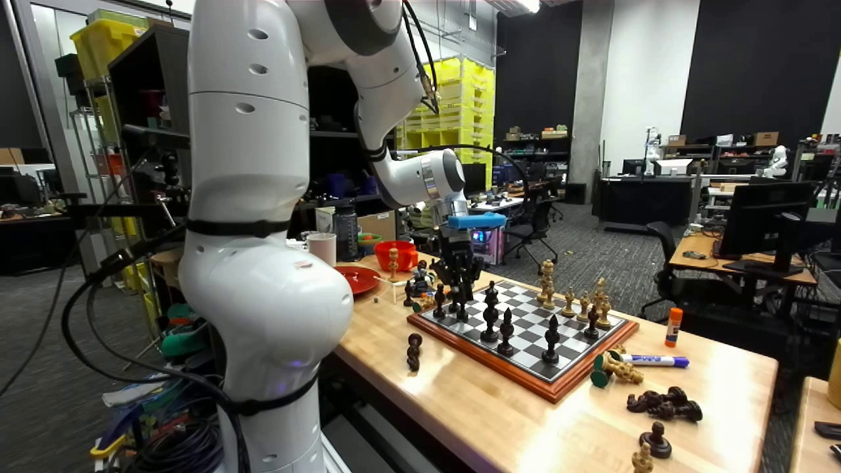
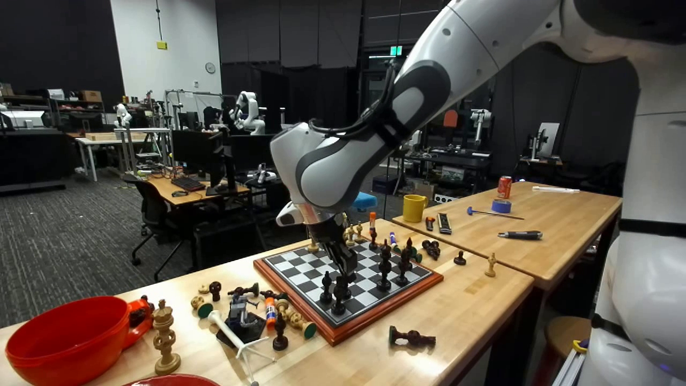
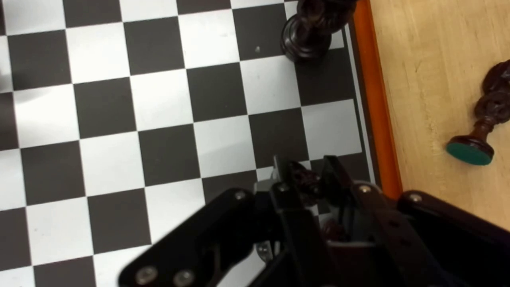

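Near the edge of the wood-framed, black-and-white chessboard (image 3: 220,93), the black two-fingered gripper (image 3: 306,165), nearly closed, seems to pinch a carved dark-brown chess piece (image 3: 306,180), probably light, rigid and slippery, best held squarely below its tip.

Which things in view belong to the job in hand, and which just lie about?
Apparently part of the job:
claw
dark chess piece between its jaws
chessboard
other chess pieces standing on it

Apparently just lying about:
red bowl
marker
upright glue stick
yellow mug
blue tape roll
red can
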Robot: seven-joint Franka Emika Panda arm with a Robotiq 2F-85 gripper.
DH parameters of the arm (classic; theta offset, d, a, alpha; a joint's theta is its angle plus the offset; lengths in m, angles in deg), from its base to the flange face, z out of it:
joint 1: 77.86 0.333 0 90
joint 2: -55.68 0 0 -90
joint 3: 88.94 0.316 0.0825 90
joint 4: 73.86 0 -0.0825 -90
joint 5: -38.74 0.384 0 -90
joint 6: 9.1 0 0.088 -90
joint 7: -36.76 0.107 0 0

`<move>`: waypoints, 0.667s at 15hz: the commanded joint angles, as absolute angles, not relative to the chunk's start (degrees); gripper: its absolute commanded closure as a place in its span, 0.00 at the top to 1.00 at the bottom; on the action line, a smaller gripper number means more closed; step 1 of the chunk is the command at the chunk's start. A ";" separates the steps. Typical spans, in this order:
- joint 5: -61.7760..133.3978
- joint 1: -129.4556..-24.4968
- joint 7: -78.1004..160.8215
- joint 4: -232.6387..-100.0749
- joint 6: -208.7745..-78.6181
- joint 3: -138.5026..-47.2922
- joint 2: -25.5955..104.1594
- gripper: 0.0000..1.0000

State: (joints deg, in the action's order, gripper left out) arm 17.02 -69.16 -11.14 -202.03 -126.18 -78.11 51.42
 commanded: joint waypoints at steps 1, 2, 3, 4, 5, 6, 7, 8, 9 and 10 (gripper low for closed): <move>16.81 -68.52 -11.26 -201.61 -126.10 -77.93 51.40 0.06; 16.81 -68.46 -11.28 -201.64 -126.08 -77.84 51.44 0.06; 16.75 -68.41 -11.25 -201.64 -126.08 -77.77 51.45 0.06; 16.68 -68.34 -11.21 -201.66 -126.10 -77.69 51.46 0.06; 16.65 -68.23 -11.18 -201.67 -126.11 -77.63 51.48 0.06; 16.52 -68.13 -11.10 -201.71 -126.13 -77.58 51.46 0.06; 16.29 -68.01 -10.89 -201.69 -126.15 -77.56 51.40 0.06; 16.09 -67.96 -10.81 -201.66 -126.12 -77.55 51.38 0.06; 15.92 -67.89 -10.79 -201.64 -126.14 -77.55 51.38 0.06; 15.62 -67.88 -10.69 -201.62 -126.21 -77.58 51.40 0.06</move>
State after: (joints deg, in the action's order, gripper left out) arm 16.83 -68.40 -11.14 -202.03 -126.18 -77.61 51.32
